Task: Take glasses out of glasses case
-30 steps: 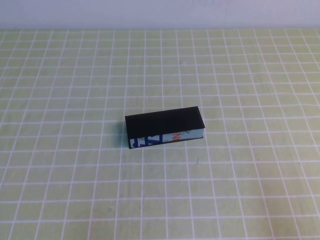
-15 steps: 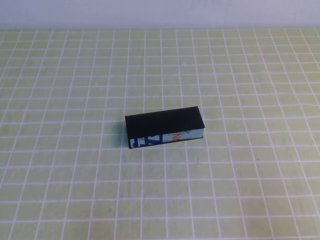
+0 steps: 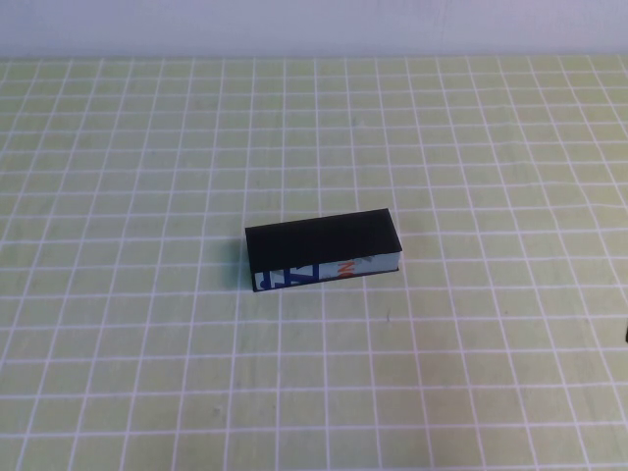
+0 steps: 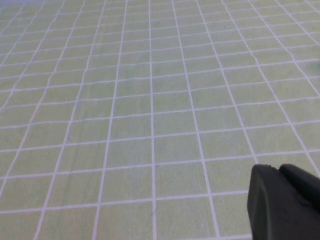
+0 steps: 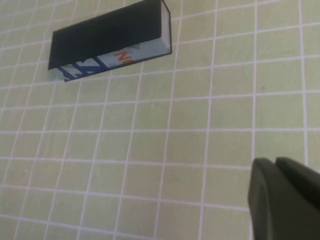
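While the glasses case point(image 3: 324, 249) lies closed, both tools point(image 4: 285, 202) point(image 5: 282, 197) are cut off; grip unclear.

Green gridded table point(image 3: 118, 373) — closed glasses case point(image 3: 324, 250) on it.

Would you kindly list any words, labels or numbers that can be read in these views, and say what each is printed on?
No text reads clearly.
Black rectangular glasses case, white side: blue block print and red-orange marks, too blurred to read in the high and right wrist views.
Flat black lid: no print visible.
Green grid-patterned tablecloth: white lines only, no text.
Left claw and right claw, each at its wrist view's edge: no markings visible.
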`<state>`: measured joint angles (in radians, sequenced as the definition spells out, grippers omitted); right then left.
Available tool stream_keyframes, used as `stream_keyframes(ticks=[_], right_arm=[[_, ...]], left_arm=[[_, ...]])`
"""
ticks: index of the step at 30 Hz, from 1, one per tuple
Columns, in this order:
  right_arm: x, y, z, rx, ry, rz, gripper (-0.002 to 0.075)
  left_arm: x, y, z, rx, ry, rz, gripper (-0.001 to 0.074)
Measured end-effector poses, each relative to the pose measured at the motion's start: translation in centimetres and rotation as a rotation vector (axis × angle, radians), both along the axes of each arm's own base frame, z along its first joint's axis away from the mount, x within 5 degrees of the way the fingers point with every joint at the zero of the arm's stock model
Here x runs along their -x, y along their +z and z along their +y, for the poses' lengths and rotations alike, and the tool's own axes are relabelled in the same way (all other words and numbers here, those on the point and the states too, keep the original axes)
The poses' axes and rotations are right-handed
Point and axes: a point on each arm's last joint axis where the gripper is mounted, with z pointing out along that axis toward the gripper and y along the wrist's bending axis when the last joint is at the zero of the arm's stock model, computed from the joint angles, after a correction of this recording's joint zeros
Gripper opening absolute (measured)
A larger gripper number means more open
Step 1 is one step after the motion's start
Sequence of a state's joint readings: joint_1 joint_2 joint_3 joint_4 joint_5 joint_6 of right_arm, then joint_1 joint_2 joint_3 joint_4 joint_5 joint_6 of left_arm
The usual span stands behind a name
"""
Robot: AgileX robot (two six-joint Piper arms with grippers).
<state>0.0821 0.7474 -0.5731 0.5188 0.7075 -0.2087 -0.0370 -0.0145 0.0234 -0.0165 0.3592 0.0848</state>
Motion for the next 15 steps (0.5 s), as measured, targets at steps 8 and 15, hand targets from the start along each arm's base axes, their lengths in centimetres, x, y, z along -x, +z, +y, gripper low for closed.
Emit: stream_keyframes(ticks=[8, 15], right_arm=[[-8.6, 2.5, 2.6, 0.058, 0.235, 0.015, -0.0018], [-12.7, 1.6, 8.7, 0.086, 0.465, 0.064, -0.0018]], left_arm=[[0.0, 0.0, 0.0, 0.000, 0.000, 0.000, -0.0004], [0.0, 0.0, 0.0, 0.000, 0.000, 0.000, -0.0004]])
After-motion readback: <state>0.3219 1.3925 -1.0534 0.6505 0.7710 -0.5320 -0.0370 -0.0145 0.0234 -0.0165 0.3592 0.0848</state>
